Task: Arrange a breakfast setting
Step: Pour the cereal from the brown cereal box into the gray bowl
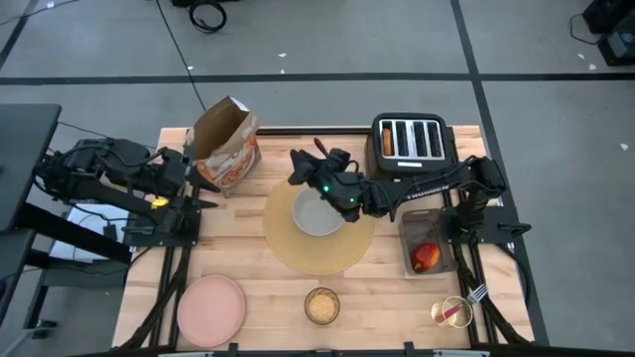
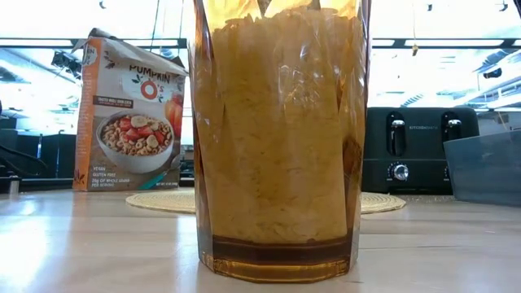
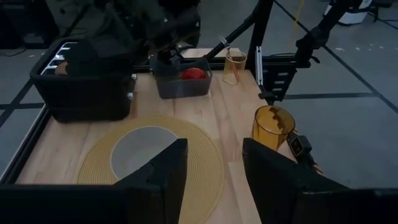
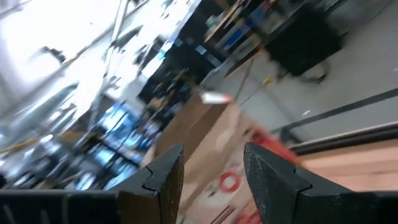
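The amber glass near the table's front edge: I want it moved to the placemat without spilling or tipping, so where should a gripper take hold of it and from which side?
Probably grip the amber glass across its upper side walls, coming straight down. It stands upright with an open top and nothing beside it; the pink plate sits well apart. The left gripper waits by the cereal bag.
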`<state>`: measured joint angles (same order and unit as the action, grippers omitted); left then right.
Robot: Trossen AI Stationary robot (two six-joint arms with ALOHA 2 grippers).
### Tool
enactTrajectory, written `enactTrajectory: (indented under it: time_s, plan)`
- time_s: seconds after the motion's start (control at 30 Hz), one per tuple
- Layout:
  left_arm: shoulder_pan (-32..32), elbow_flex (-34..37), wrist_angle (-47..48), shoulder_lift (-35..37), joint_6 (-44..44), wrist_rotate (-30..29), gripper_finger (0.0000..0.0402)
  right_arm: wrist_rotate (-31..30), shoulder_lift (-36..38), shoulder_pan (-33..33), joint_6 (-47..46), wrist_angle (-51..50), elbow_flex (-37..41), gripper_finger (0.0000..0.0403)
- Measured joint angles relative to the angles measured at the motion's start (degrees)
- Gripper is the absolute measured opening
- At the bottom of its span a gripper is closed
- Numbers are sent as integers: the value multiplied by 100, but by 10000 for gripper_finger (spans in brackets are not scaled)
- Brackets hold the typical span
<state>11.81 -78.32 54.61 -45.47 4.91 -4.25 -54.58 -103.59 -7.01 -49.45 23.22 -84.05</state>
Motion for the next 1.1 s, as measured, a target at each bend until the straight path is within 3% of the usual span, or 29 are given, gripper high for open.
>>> enactTrajectory:
  time_s: [0.17, 1.1]
  plan:
    - [0, 0, 0, 0, 44, 2, 162, 519, 0, 68, -49, 134, 2, 174]
    - [0, 0, 0, -24, 43, 0, 162, 688, 2, 121, 11, 294, 2, 174]
